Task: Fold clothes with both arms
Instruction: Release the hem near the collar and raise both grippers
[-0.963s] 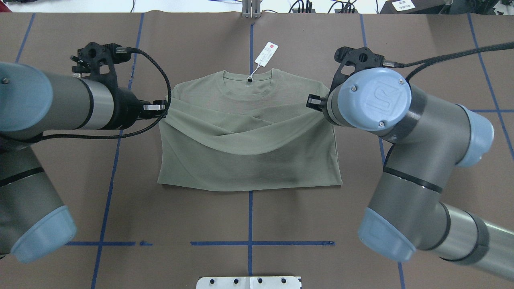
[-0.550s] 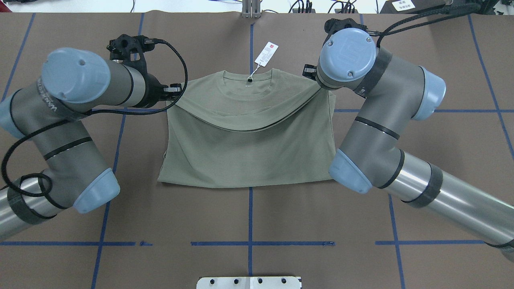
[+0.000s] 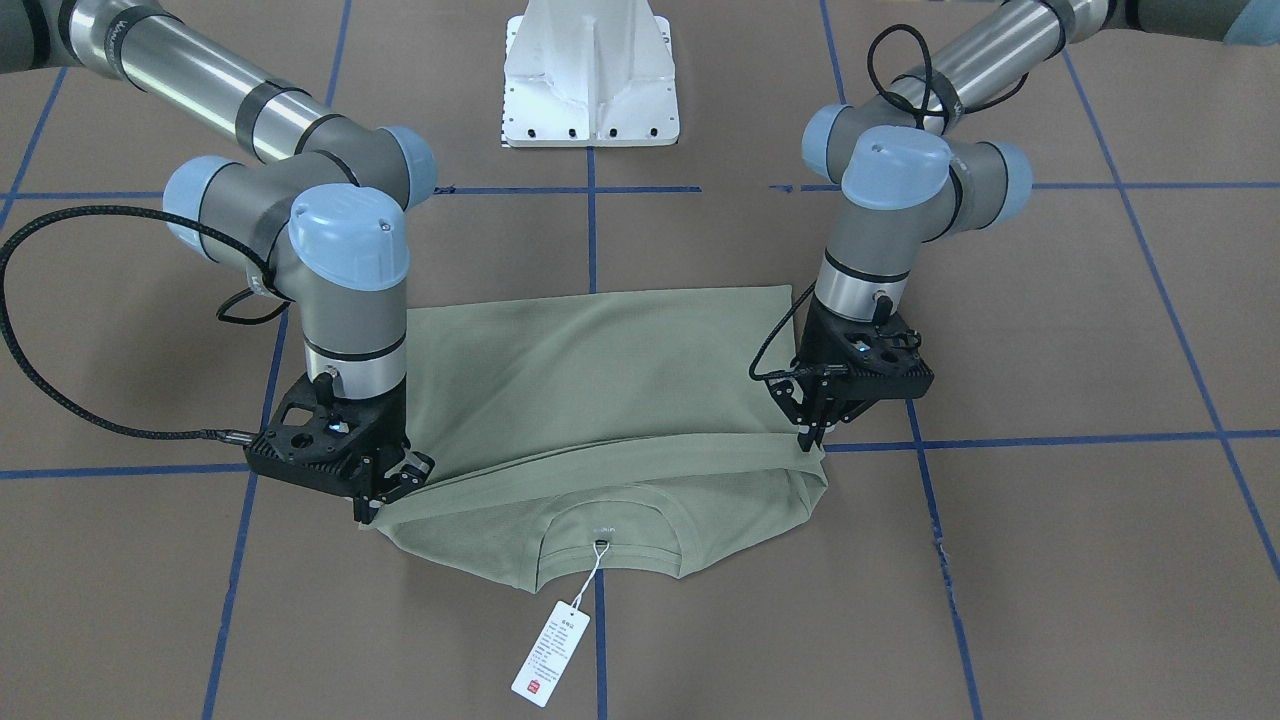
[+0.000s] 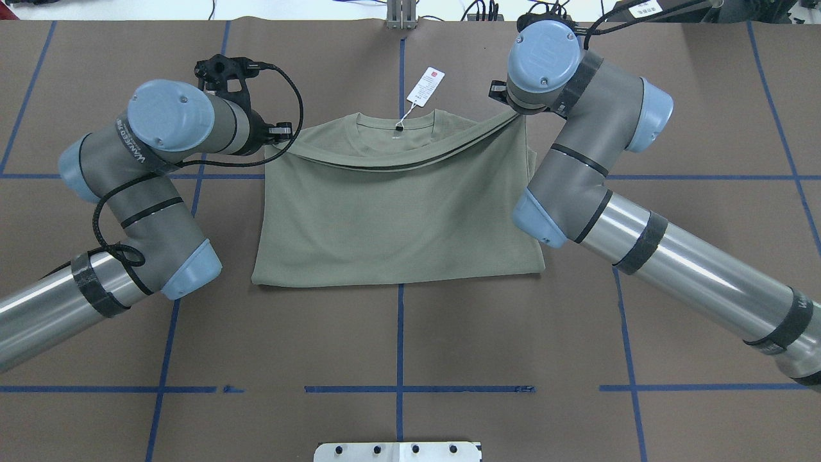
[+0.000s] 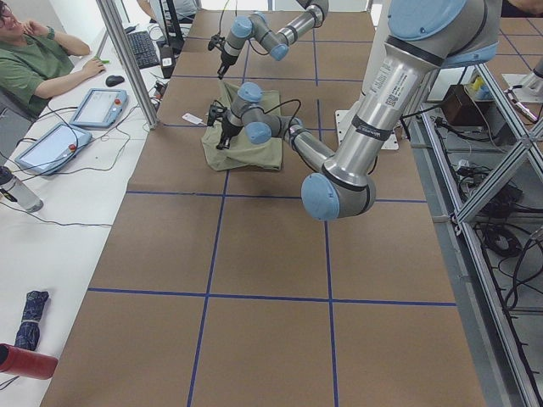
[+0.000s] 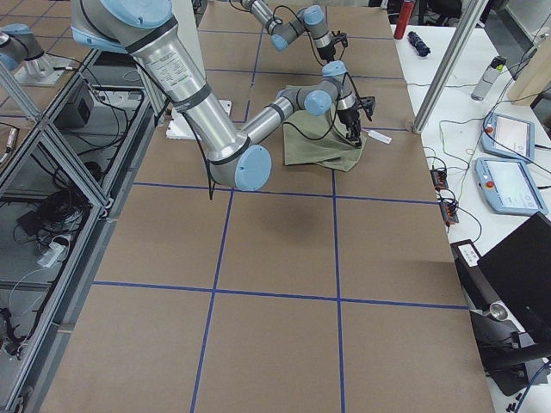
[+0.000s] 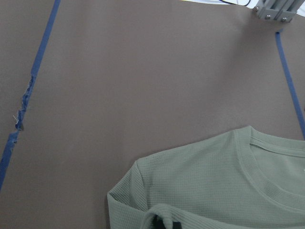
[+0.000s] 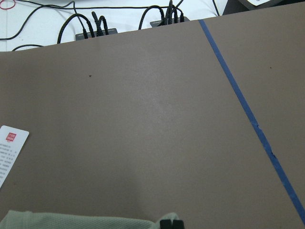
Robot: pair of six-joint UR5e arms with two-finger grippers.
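The sage-green shirt (image 4: 397, 212) lies folded on the brown table, collar at the far side, and also shows in the front view (image 3: 600, 370). Its white hang tag (image 4: 425, 85) lies beyond the collar. My left gripper (image 4: 282, 133) is shut on the left corner of the lifted folded-over edge, beside the left shoulder; in the front view it (image 3: 812, 435) is on the right. My right gripper (image 4: 507, 102) is shut on the right corner, slightly above the right shoulder, and it (image 3: 385, 495) shows on the left in the front view. The lifted edge sags between them just below the collar.
The white pedestal base (image 3: 590, 80) stands at the near table edge. Blue tape lines (image 4: 397, 388) cross the brown table cover. Cables and a metal post (image 4: 401, 16) sit at the far edge. An operator (image 5: 38, 64) sits beyond the far side with tablets.
Both grippers have carried the folded-over edge of the shirt away from the robot toward the collar. The fold now covers most of the chest.
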